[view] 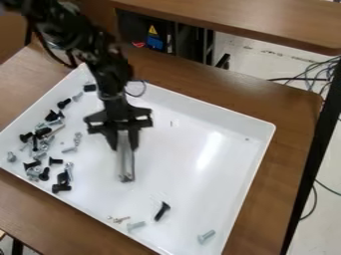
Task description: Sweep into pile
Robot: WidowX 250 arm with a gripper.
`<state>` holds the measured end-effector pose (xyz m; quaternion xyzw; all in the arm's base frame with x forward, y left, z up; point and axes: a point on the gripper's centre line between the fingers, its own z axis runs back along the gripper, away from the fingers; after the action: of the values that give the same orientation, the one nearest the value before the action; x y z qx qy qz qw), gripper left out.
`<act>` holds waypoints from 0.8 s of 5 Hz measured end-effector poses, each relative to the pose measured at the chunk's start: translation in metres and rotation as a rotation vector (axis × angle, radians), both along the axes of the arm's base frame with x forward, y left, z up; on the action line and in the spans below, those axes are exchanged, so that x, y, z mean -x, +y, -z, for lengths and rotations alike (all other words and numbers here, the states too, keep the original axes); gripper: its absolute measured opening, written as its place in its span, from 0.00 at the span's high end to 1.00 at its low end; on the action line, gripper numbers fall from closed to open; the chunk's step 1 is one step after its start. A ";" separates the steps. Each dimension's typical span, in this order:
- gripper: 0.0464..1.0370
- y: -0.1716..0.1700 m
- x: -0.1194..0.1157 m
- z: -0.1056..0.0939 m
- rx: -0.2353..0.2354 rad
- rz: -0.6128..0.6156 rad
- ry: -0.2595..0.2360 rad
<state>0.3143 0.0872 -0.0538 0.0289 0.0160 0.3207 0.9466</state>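
Black robot arm (110, 62) slanting in from upper left, fingers (135, 138) pointing down, gripping

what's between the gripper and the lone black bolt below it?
Camera view: the grey metal tool in the gripper, then bare white tray up to the black bolt.

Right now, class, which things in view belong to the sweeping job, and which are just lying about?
For the job:
black two-finger gripper
long grey tool it grips
black metal screws
silver metal screws
white rectangular tray

Lying about:
thin black cables
blue boxy object
yellow triangular label
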 end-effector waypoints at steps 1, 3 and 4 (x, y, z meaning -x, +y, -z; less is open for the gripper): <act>0.69 0.042 -0.002 0.000 -0.051 0.079 0.056; 0.65 0.073 0.008 -0.008 -0.040 0.105 0.061; 0.34 0.076 0.024 -0.008 -0.018 0.128 0.101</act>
<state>0.2905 0.1634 -0.0455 0.0545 0.0587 0.2577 0.9629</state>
